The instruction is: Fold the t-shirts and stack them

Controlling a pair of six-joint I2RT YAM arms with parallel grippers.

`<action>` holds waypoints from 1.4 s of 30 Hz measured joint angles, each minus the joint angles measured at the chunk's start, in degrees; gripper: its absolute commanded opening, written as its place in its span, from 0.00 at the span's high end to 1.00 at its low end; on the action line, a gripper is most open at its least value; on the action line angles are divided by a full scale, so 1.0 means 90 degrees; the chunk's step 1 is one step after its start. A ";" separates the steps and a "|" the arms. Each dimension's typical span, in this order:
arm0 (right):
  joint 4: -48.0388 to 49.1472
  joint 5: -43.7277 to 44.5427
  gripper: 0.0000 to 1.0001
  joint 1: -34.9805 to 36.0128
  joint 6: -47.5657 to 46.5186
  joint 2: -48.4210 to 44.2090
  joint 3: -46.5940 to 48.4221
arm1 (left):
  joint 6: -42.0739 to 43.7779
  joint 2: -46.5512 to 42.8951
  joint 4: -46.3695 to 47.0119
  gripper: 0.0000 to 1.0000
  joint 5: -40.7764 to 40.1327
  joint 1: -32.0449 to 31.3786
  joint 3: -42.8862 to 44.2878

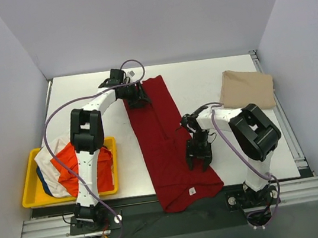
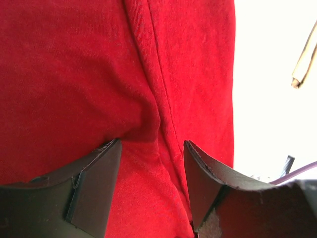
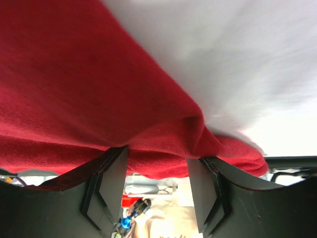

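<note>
Dark red t-shirt (image 1: pixel 165 142) lies as a long strip mid-frame on the worktop (image 1: pixel 202 85), hem overhanging the bottom edge. Left hand (image 1: pixel 138 98) part open at its top edge; right hand (image 1: pixel 200 159) part open at its right edge. Risk: uneven pull bunches cloth; overhang drags it off.

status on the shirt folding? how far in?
Done: one tan shirt lies folded at the far right. In hand: the dark red shirt, a long strip across the table; left gripper at its far end, right gripper at its near right edge, fingers straddling cloth. Left: the orange, white and blue shirts heaped in the yellow tray.
</note>
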 measured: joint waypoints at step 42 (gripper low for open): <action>-0.0500 0.0578 0.55 -0.2259 -0.1530 0.1732 0.6173 | -0.0117 -0.0466 0.0937 0.33 -0.0772 -0.0248 0.0398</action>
